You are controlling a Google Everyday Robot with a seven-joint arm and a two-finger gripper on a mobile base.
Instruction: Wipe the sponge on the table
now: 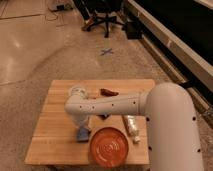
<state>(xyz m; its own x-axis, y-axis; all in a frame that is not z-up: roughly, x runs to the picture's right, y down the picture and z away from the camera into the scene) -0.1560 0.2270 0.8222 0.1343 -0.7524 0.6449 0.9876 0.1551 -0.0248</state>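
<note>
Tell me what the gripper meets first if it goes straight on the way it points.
The gripper points down at the table; the sponge sits directly below it and comes first, though they may already touch.

Square light-wood slatted table (pixel 54 134) on a speckled floor (pixel 30 60), carrying a handful of small things.

Near the front edge sits a round orange ridged plate (pixel 109 147). Just left of it a small light-blue soft sponge block (pixel 83 134) lies on the planks, with the gripper (pixel 81 128) directly over it. A pale bottle-like object (pixel 131 127) lies on its side right of the plate. A small reddish-brown piece (pixel 109 92) lies near the far edge. A dark bar (pixel 103 116) at mid-table is mostly hidden.
</note>
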